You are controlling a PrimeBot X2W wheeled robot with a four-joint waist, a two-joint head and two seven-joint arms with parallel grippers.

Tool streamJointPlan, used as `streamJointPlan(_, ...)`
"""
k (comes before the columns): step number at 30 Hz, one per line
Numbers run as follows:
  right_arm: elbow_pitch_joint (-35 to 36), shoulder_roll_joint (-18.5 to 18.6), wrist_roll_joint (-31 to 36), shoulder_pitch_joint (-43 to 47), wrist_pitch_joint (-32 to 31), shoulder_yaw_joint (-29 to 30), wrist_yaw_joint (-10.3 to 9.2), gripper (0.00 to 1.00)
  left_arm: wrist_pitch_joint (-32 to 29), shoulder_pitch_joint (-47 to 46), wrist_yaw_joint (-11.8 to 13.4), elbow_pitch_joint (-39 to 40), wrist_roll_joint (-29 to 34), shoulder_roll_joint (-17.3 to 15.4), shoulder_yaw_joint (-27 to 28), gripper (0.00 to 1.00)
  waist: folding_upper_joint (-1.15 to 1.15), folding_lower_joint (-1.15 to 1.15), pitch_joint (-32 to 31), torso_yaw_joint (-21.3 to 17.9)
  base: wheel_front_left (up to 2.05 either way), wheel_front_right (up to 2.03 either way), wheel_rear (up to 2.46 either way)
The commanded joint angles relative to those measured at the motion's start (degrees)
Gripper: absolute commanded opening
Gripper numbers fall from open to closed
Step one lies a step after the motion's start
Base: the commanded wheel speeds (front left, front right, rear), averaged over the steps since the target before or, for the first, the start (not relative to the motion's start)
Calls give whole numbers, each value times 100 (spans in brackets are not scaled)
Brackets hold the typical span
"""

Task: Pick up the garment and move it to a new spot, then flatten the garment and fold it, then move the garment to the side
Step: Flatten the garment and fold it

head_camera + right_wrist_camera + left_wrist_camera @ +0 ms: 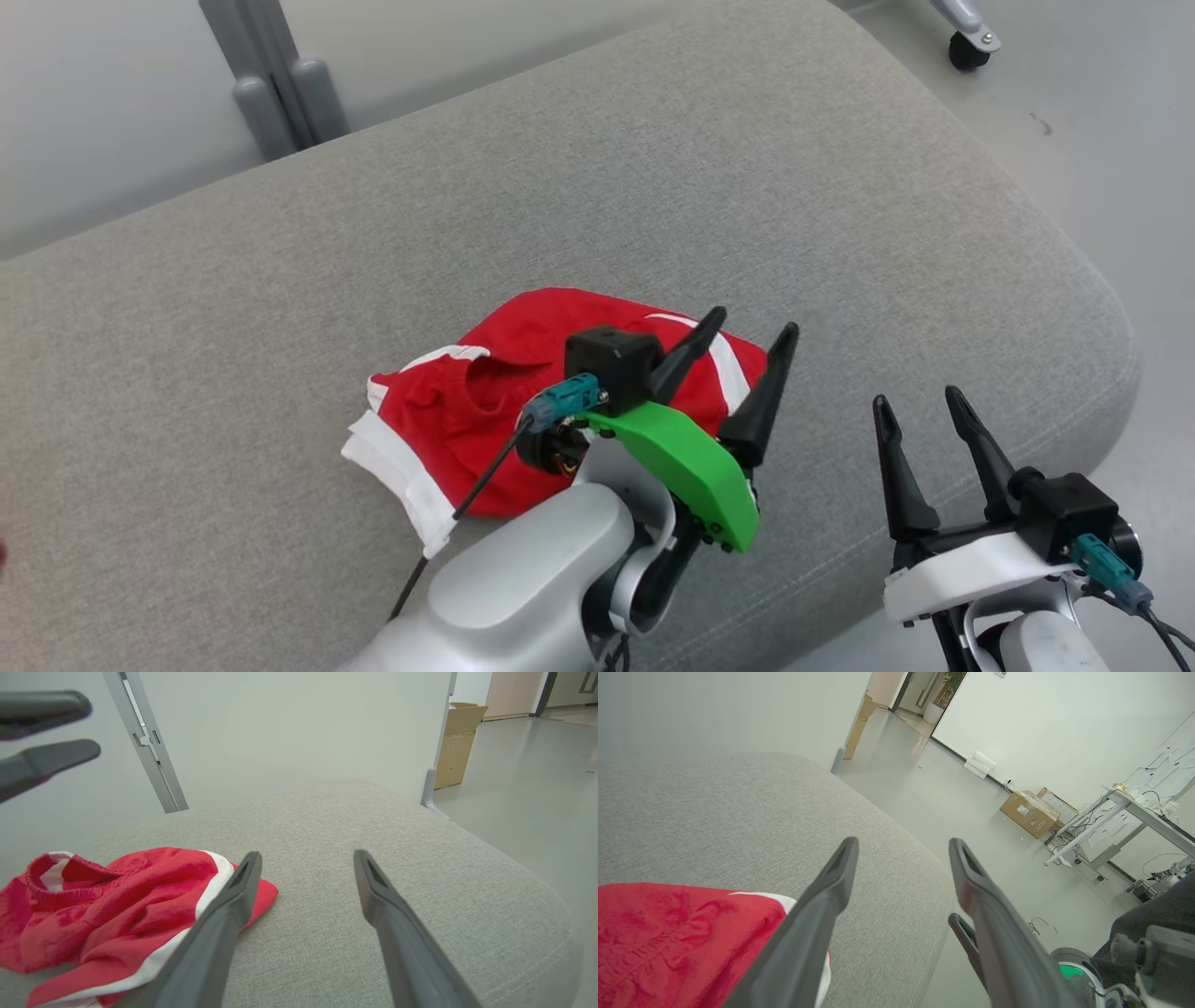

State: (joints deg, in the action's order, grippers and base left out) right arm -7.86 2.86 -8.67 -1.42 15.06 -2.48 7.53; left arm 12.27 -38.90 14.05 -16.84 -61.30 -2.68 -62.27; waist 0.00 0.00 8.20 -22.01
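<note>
The garment [448, 420] is a pair of red shorts with white stripes, lying crumpled and partly folded on the grey cushion [653, 187]. It also shows as red cloth [668, 933] at the lower left of the left wrist view and as a heap [117, 914] at the left of the right wrist view. My left gripper [752, 336] hovers over the garment's right edge, jaws apart, holding nothing. My right gripper [920, 401] stands open over bare cushion near the front right edge. The left gripper's fingers [46, 756] appear at the upper left of the right wrist view.
The cushion's rounded right edge [1111, 373] drops to a grey floor. Grey metal posts [280, 93] stand behind the cushion, and a caster wheel [966, 47] sits at the far right. Cardboard boxes [1029, 812] and a desk [1134, 812] stand across the floor.
</note>
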Motion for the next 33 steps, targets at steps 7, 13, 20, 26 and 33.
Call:
streamJointPlan(7, 42, 4, 11, -45, 18, -31, -7, 100, -108, -465, 156, -1102, 133, -298, 154, 100, 0, 0, 10, 110, 0, 0, 0)
streamJointPlan(13, 59, 5, -54, -144, 19, -237, -7, 100, -1000, -1073, -237, -1918, 49, -240, -101, 100, 0, 0, 252, -35, 0, 0, 0)
streamJointPlan(20, 12, 5, -129, -100, 18, -303, -7, 100, -1740, -1573, -571, -2892, 174, -94, -522, 100, 0, 0, 489, -186, 0, 0, 0)
streamJointPlan(26, -11, 5, -176, -132, 18, -340, -7, 100, -2169, -1608, -797, -3411, 173, -43, -769, 100, 0, 0, 514, -257, 0, 0, 0)
streamJointPlan(33, -40, 5, -198, -195, 18, -462, -7, 100, -2329, -1368, -900, -3393, -66, -28, -868, 100, 0, 0, 471, -370, 0, 0, 0)
